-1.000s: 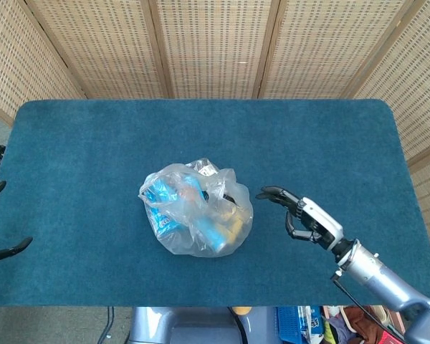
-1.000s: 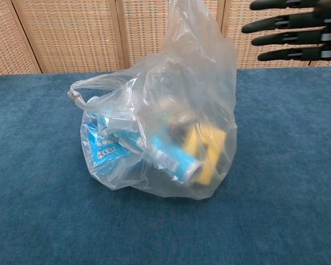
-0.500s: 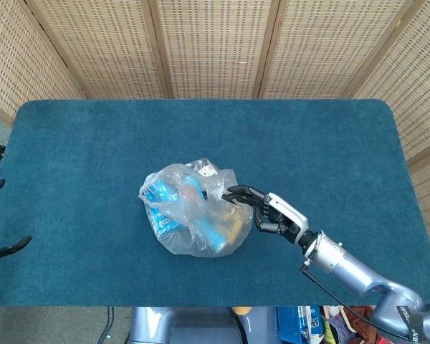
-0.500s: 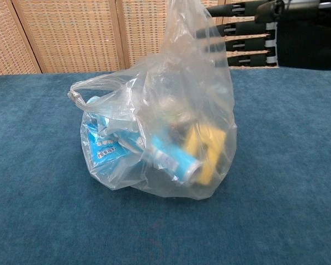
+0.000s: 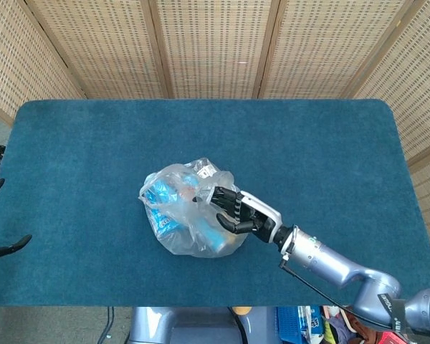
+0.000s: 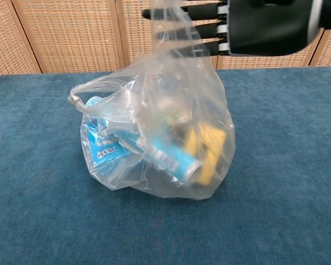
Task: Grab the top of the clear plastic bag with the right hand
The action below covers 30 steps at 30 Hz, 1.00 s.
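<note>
Clear plastic bag [image 6: 160, 116], one right hand [image 5: 238, 212]

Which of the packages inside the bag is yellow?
The yellow package, on the right side of the clear plastic bag in the chest view; the others beside it are blue.

Big blue carpet-covered table [image 5: 93, 143], woven straw-colored screen [image 5: 215, 43] with wooden strips standing behind it, some colorful stuff [image 5: 308, 326] down below the table's front edge
</note>
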Available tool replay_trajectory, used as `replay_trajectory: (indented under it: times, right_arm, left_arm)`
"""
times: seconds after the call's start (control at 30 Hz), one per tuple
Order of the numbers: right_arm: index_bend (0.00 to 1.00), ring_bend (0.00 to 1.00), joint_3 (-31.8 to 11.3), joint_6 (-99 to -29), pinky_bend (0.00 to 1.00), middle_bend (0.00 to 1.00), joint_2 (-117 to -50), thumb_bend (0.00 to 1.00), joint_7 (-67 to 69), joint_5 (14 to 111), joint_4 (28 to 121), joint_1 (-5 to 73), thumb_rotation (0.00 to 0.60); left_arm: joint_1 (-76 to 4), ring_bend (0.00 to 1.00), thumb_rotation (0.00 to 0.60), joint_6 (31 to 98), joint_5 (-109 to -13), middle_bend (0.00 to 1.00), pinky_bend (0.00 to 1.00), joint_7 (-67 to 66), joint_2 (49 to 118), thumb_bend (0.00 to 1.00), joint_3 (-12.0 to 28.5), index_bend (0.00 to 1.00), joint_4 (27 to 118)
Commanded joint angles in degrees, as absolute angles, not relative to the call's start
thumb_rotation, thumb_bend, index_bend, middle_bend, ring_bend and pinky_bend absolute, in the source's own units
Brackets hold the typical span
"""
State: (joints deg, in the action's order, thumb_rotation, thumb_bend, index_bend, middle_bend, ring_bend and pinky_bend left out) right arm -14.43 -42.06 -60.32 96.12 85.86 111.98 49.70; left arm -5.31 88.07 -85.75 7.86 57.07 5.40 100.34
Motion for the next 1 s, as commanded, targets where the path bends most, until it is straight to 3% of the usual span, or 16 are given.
replay_trajectory:
  times: [0.03,0.27,0.53,0.83,1.0]
  right_arm:
    - [0.21,0.05,-15.1,-40.8,0.0,0.22,-62.0,0.53,97.1,85.0,111.0,51.1,0.6]
    - [0.21,0.05,-17.4,-39.7,0.0,0.22,-65.6,0.49,100.3,81.6,109.9,53.0,0.6]
    - [0.26,0.04,-19.2,-33.4,0.0,0.24,-67.4,0.26,103.0,77.2,108.9,55.8,0.6]
    - [0.31,0.04,-21.0,-28.6,0.0,0.24,-70.1,0.24,105.2,78.1,106.5,57.9,0.6]
    - [0.27,0.03,-21.5,-27.6,0.0,0.24,-72.1,0.25,103.7,75.2,104.8,58.4,0.6]
  left_arm:
    - [-5.4,0.0,0.6,88.0,-85.7,0.0,0.0,7.9,57.1,0.16,5.4,0.0,100.3]
    - [-5.3,0.0,0.6,88.0,-85.5,0.0,0.0,8.4,57.0,0.16,5.6,0.0,100.1]
    - [-5.6,0.0,0.6,87.5,-85.2,0.0,0.0,8.8,56.9,0.16,5.6,0.0,100.0]
    - [-5.7,0.0,0.6,87.2,-85.2,0.0,0.0,9.0,56.9,0.16,5.6,0.0,100.0]
    - [-5.7,0.0,0.6,87.1,-85.1,0.0,0.0,9.4,56.8,0.15,5.6,0.0,99.9]
